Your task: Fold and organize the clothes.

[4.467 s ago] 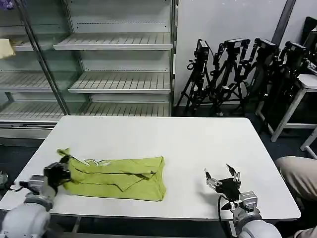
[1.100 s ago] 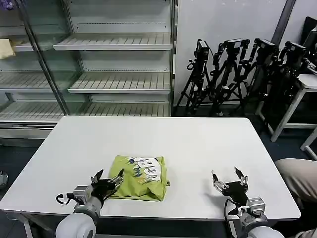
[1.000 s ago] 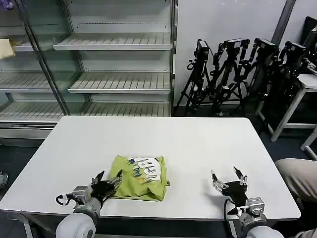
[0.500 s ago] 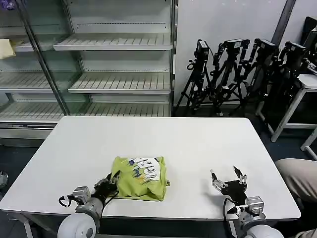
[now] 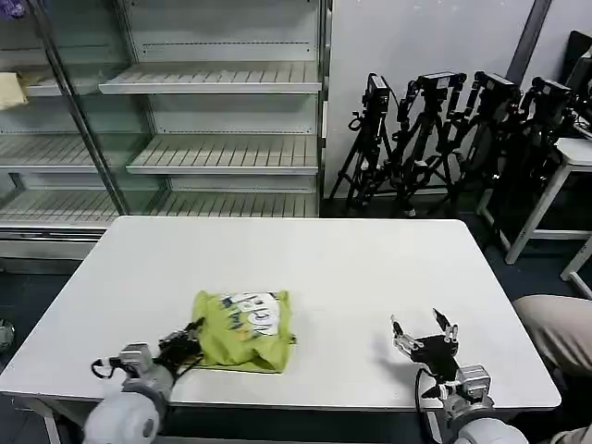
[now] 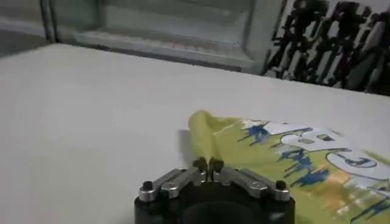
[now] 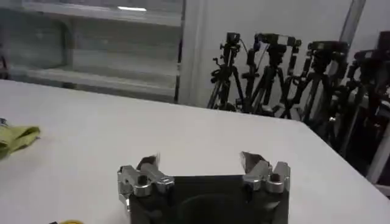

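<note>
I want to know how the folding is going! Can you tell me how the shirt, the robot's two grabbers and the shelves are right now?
T-shirt: folded into a small bundle, printed side up, lying on the white table.
Left gripper: shut, pinching the shirt's near-left edge.
Right gripper: open, holding nothing, hovering over the table's right side.
Shelves: bare.
</note>
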Available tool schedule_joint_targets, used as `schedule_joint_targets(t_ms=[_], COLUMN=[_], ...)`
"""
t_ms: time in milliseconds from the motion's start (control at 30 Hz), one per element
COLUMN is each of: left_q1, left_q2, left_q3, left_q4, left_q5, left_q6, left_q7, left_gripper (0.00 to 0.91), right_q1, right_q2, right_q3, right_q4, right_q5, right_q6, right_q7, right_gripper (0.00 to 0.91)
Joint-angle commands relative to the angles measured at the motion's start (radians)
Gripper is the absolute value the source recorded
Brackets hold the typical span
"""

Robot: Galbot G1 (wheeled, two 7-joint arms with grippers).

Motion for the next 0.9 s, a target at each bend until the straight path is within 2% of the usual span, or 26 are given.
schedule_joint_targets(t_ms=[33,67,200,300,400,500,533,567,667,733,900], left_q1=[0.027,0.032,0.042,0.046,0.048,0.067,0.11,0.152,0.168,0.137,0.071], left_q2=[0.35,0.389,0.45,0.439,0.373,0.271,0.2,0.156,0.048,-0.009,-0.076], left_q3=[-0.473,-0.535,-0.624,-0.605,-0.488,-0.291,-0.131,-0.016,0.328,0.459,0.599], left_q4=[0.128,0.14,0.117,0.028,-0.099,-0.249,-0.329,-0.382,-0.414,-0.372,-0.285], left_q5=[0.077,0.092,0.102,0.109,0.136,0.235,0.39,0.445,0.616,0.608,0.561], left_q6=[-0.026,-0.034,-0.038,-0.038,-0.029,-0.034,-0.07,-0.112,-0.141,-0.131,-0.089], left_q7=[0.118,0.145,0.182,0.2,0.202,0.18,0.174,0.17,0.131,0.12,0.05], left_gripper=[0.0,0.0,0.0,0.0,0.0,0.0,0.0,0.0,0.0,0.01,0.01], right_q1=[0.015,0.019,0.032,0.034,0.029,0.023,0.019,0.018,0.013,0.008,-0.006], right_q2=[0.006,0.006,0.01,0.012,0.014,0.016,0.019,0.021,0.024,0.024,0.009], right_q3=[-0.027,-0.034,-0.046,-0.046,-0.039,-0.032,-0.027,-0.024,-0.022,-0.022,0.012], right_q4=[0.0,-0.001,-0.003,-0.005,-0.005,-0.004,-0.006,-0.006,-0.011,-0.005,0.008], right_q5=[0.0,0.0,-0.001,-0.001,-0.002,-0.003,-0.003,-0.003,-0.009,-0.015,-0.014], right_q6=[0.003,0.003,0.003,0.003,0.004,0.005,0.005,0.005,0.005,0.001,0.001], right_q7=[-0.001,-0.002,-0.002,-0.002,-0.002,-0.002,-0.002,-0.002,-0.003,-0.002,-0.004], right_gripper=[0.907,0.907,0.907,0.907,0.907,0.907,0.907,0.907,0.907,0.907,0.907])
